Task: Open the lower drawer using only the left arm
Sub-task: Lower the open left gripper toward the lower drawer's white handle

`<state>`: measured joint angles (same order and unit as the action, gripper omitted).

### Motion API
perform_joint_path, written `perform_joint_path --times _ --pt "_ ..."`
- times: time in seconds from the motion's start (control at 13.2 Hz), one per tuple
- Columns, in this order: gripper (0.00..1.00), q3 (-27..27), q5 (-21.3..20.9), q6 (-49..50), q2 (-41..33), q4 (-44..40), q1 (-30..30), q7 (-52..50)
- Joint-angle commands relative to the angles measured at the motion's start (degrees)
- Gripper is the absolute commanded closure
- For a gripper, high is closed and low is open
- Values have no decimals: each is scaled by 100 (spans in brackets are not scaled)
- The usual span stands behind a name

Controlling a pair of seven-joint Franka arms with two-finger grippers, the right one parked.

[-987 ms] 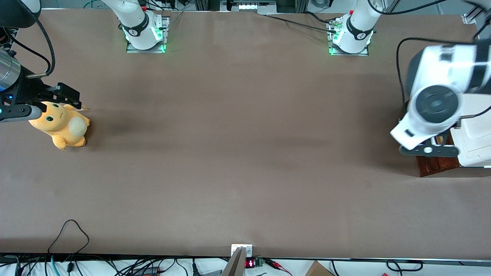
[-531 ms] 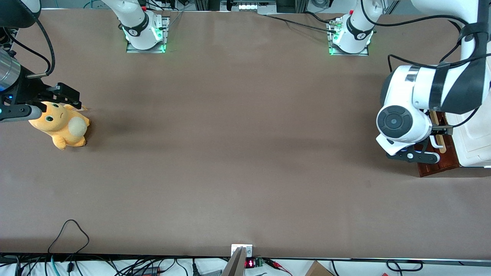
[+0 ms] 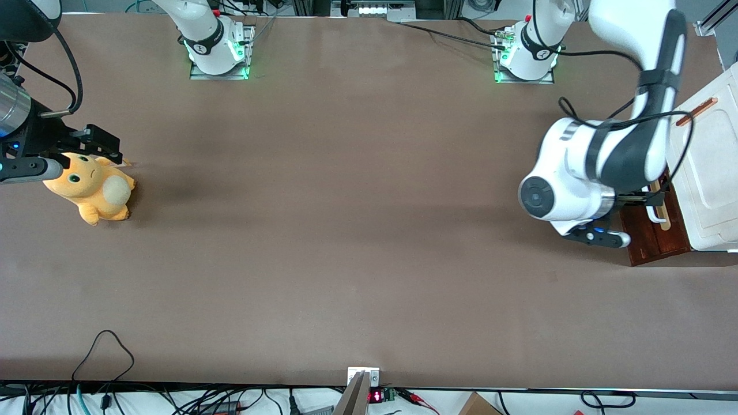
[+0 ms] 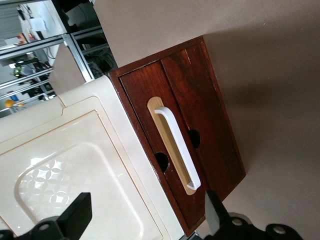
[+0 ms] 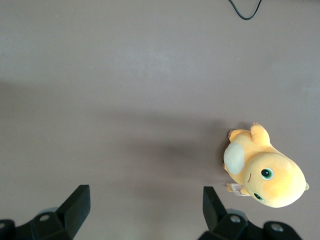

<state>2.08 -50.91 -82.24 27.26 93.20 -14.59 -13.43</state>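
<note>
Whereas half a second ago the left arm overlapped the cabinet, its wrist has since drawn away toward the tabletop middle, uncovering the white loop handle. Lower drawer: at the working arm's end, shut, front partly hidden by the arm. Gripper: slanting down toward the cabinet, high above the table, fingers spread wide, holding nothing, clear of the handle.
</note>
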Motion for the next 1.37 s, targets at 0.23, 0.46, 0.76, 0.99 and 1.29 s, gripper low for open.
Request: perform_joint_path --times 0.23,0.46,0.76,0.99,1.29 --pt "0 -23 -779 261 447 233 -229 -871" --pt "0 -23 -1498 419 666 601 -220 -950" --pt "0 -23 -1597 454 930 664 -132 -1696" --pt "0 -23 -1589 454 1168 708 -18 -2452" --pt "0 -23 -1606 454 1238 735 79 -2664"
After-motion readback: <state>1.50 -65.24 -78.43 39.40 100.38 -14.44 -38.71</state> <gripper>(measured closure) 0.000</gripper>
